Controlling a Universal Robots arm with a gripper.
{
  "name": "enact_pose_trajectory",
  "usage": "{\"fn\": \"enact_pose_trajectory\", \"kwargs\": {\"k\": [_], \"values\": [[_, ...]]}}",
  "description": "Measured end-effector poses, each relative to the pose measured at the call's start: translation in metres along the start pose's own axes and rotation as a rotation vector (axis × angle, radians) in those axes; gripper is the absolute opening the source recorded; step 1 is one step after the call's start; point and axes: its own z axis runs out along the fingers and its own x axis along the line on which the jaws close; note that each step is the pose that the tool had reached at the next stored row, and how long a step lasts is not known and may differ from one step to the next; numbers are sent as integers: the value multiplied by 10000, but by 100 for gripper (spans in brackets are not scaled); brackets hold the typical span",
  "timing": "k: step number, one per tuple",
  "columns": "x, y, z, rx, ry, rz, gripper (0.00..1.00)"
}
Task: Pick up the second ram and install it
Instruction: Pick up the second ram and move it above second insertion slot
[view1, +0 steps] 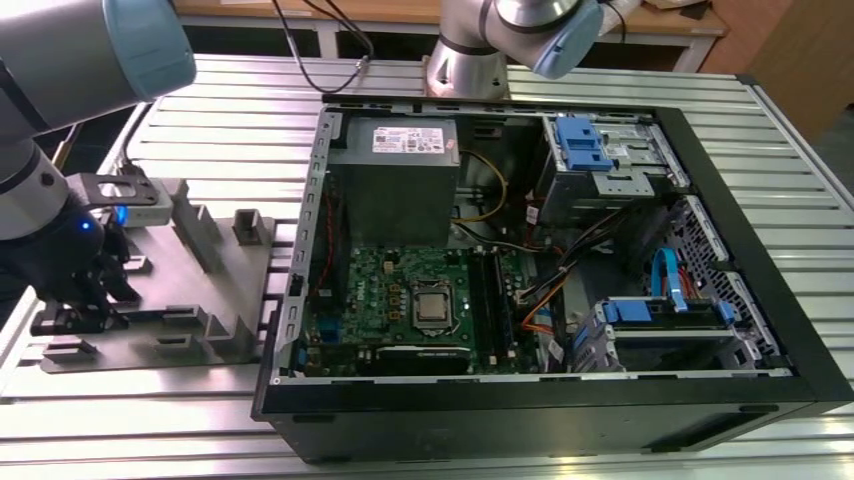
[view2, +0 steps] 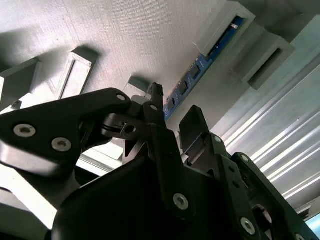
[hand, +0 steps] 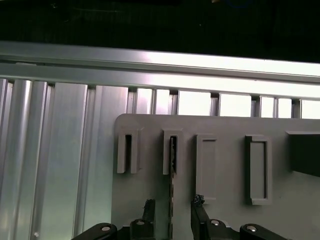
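2nd ram (hand: 173, 170) in holder (hand: 225, 130) slot w/ end effector (hand: 173, 204) straddling.

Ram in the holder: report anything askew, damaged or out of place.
Nothing stands out. The ram stands on edge, straight in its holder slot. The open gripper sits centred astride it, with a gap on both sides.

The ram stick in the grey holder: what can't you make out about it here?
- First wrist view: the ram is edge-on, so its faces are hidden; one end is cut off by the picture's edge.
- Second wrist view: the end effector covers one end of it, the holder the other.
- Exterior view: motherboard slots too small to tell whether any holds a stick.
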Motion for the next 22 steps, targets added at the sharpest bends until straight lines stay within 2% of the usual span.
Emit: {"fn": "enact_pose_trajectory", "kwargs": {"k": [8, 10, 12, 13, 20, 21, 22], "values": [[0, 0, 5, 0, 5, 1, 38], [0, 0, 5, 0, 5, 0, 25], [0, 0, 6, 1, 4, 0, 25], [0, 0, 5, 1, 4, 0, 18], [0, 0, 6, 1, 3, 1, 18], [0, 0, 5, 0, 3, 0, 16], [0, 0, 5, 0, 4, 1, 10]]}}
